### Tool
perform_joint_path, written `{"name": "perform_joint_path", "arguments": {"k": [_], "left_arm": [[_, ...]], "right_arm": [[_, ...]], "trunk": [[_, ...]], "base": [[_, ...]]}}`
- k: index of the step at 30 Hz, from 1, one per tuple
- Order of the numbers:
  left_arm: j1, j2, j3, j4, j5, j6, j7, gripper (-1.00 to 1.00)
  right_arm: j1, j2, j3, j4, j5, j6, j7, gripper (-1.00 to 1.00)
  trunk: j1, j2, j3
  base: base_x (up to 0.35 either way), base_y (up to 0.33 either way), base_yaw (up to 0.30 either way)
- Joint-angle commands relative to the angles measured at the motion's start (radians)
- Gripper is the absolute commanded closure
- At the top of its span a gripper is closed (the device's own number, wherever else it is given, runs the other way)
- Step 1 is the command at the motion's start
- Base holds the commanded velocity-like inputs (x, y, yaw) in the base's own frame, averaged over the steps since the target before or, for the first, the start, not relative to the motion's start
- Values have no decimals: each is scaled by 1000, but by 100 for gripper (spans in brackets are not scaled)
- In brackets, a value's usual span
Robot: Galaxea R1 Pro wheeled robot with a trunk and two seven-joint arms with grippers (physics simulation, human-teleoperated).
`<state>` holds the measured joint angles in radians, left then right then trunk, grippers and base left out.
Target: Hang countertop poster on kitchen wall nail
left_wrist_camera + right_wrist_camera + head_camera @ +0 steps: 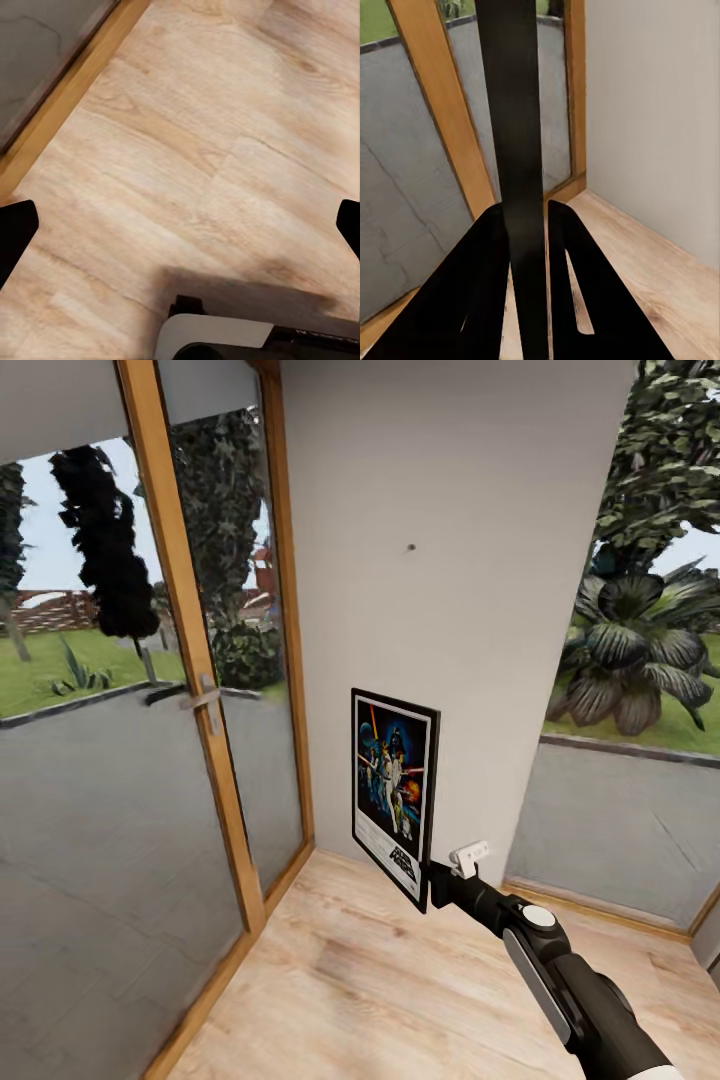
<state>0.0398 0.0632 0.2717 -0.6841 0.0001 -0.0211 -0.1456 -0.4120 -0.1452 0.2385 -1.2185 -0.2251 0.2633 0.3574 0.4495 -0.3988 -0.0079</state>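
- Head view: the right gripper (pixel 437 880) is pinching the lower right edge of the black-framed, white-bordered Star Wars poster (pixel 394 794), holding it upright just in front of the plain pale grey wall (pixel 470 610). The small dark wall nail (pixel 410 547) is sticking out well above the poster. A wood-framed glass door (pixel 190 690) is standing to the left, over light wooden plank flooring (pixel 350 980).
- Left wrist view: the left gripper (pixel 180 225) is pointing down at the flooring, its dark fingertips (pixel 15 229) spread wide apart.
- Right wrist view: the black fingers (pixel 577 300) are pressing against both sides of the poster's dark edge.
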Motion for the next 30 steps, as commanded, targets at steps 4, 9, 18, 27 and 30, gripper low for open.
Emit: {"name": "perform_joint_path", "arguments": {"k": [4,9,18,27,30], "left_arm": [[0,0,3,0,0,-2,-6,-100],[0,0,3,0,0,-2,-6,-100],[0,0,3,0,-1,-2,-5,-100],[0,0,3,0,-2,-2,-4,-100],[0,0,3,0,-2,-2,-4,-100]], "right_arm": [[-1,-1,1,-1,-13,8,3,100],[-1,-1,1,-1,-13,9,4,100],[-1,-1,1,-1,-13,10,4,100],[-1,-1,1,-1,-16,11,5,100],[-1,-1,1,-1,-16,11,5,100]], "trunk": [[1,-1,-1],[1,-1,-1],[1,-1,1],[1,-1,7],[1,-1,9]], "base": [[0,345,-157],[32,345,-253],[211,253,-295],[64,26,-300],[4,1,-298]]}}
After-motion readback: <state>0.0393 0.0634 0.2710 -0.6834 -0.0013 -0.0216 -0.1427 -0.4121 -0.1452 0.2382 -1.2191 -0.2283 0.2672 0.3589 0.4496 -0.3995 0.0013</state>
